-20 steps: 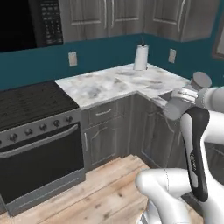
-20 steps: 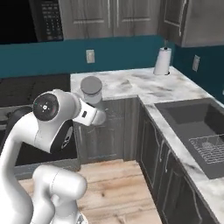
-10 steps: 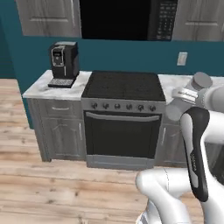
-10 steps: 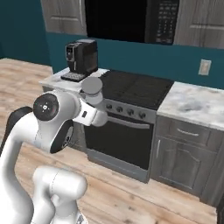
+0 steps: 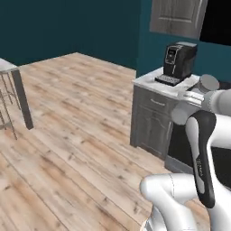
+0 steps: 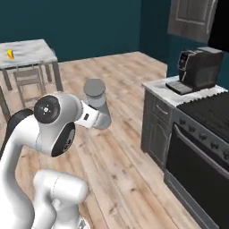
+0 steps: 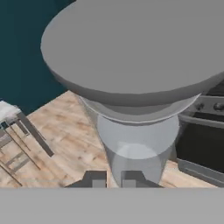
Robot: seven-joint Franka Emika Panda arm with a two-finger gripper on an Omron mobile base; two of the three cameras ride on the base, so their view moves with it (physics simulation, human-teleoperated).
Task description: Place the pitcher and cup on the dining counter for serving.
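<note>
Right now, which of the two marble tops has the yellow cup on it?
The dining counter, the marble top on thin dark legs out on the wood floor, carries the yellow cup. The other marble top, over dark cabinets, carries a black coffee machine instead.

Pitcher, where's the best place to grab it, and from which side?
On the pitcher, probably the slim round body, below the lid, coming in from the side. The lid flares out wider than the body, so a top grab looks awkward. The gripper is shut low on that body.
</note>
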